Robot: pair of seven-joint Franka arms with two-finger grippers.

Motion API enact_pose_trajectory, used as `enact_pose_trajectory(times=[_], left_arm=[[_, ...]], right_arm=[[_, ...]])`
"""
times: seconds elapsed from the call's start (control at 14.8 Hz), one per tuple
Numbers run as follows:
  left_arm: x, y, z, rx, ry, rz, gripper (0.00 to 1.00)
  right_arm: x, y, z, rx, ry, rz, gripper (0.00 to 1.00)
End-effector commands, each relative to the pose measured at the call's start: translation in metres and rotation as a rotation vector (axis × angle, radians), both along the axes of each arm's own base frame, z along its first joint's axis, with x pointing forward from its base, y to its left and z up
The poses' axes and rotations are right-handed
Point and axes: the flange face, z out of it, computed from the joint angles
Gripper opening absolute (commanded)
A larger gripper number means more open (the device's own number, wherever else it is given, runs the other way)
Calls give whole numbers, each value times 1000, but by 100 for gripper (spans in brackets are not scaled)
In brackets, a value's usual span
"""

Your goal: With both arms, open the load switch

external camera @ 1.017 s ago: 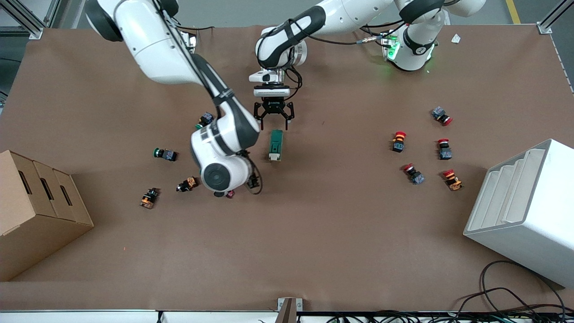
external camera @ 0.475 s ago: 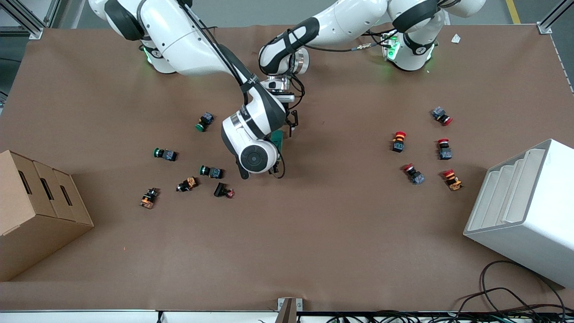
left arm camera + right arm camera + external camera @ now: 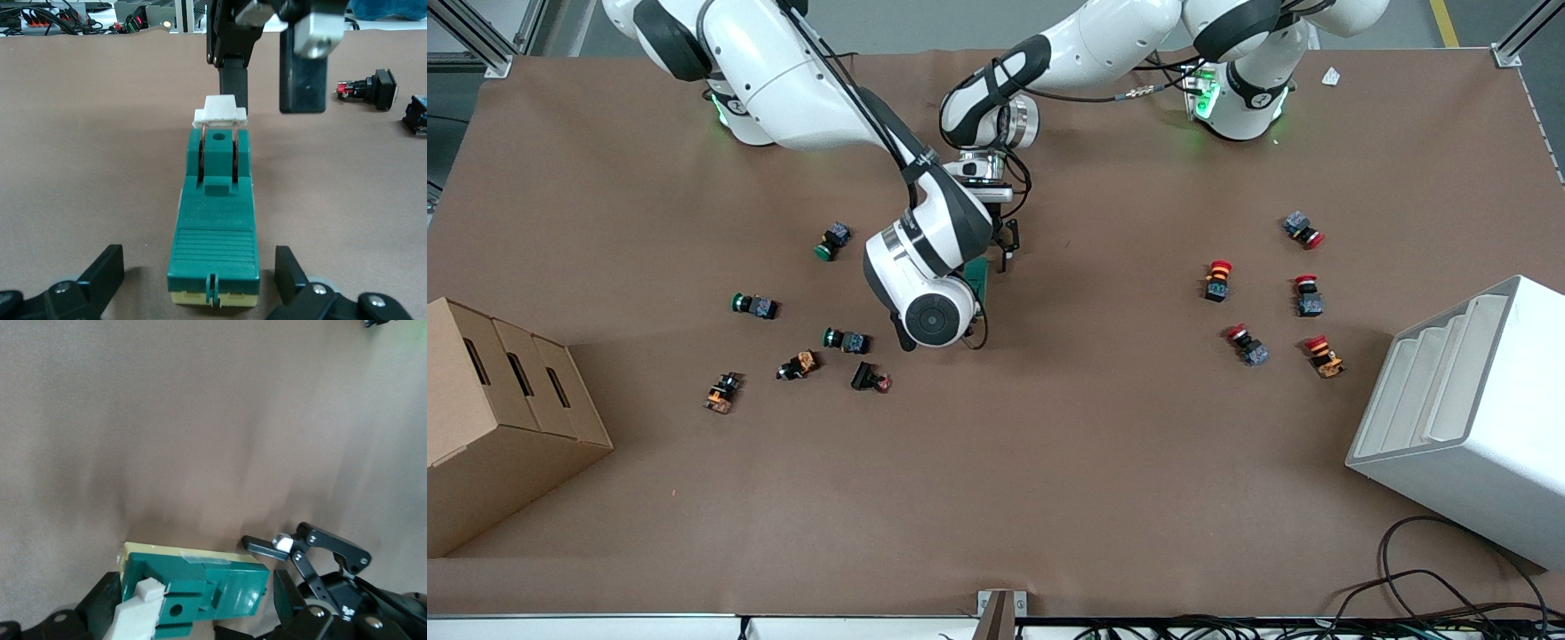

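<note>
Front view: near the middle of the frame, slightly above centre, lies the small dark-green rectangular load switch (image 3: 980, 277), mostly covered by the white right arm's wrist. Right gripper (image 3: 971, 313) low over the switch's nearer end, fingers hidden here. Left gripper (image 3: 1000, 242) just above it in the frame, at the switch's farther end, reaching in from the upper right. Scattered at centre-left, green-capped push-buttons (image 3: 754, 306); at centre-right, red-capped push-buttons (image 3: 1217, 279). At the left edge, a brown cardboard box (image 3: 494, 427); at the lower right, a white stepped bin (image 3: 1467, 418).

Left wrist view: switch (image 3: 217, 233) in the lower centre on brown table covering, white toggle piece (image 3: 219, 112) at its upper end. Left gripper (image 3: 200, 283) fingers (image 3: 103, 270) spread apart, one on each side of the switch body, not touching. Right gripper (image 3: 267, 70) at the top, fingers parted, one just beside the toggle.

Right wrist view: switch (image 3: 200, 595) at the bottom edge, between the parted fingers (image 3: 107, 603) of the right gripper (image 3: 197, 607); left gripper (image 3: 313, 560) at the lower right, open.
</note>
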Motion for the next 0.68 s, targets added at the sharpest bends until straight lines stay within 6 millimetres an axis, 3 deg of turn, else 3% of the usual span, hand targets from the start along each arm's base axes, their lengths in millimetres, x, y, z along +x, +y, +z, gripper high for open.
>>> enact_pose_trajectory(times=[0.0, 0.41, 0.61], left_arm=[[1, -3, -1, -15, -17, -6, 100], [0, -2, -2, -12, -15, -6, 100], [0, -2, -2, -14, -16, -6, 100]], right_arm=[[-6, -1, 15, 47, 74, 35, 100], [-20, 2, 21, 101, 185, 68, 100], [-35, 7, 10, 91, 217, 108, 100]])
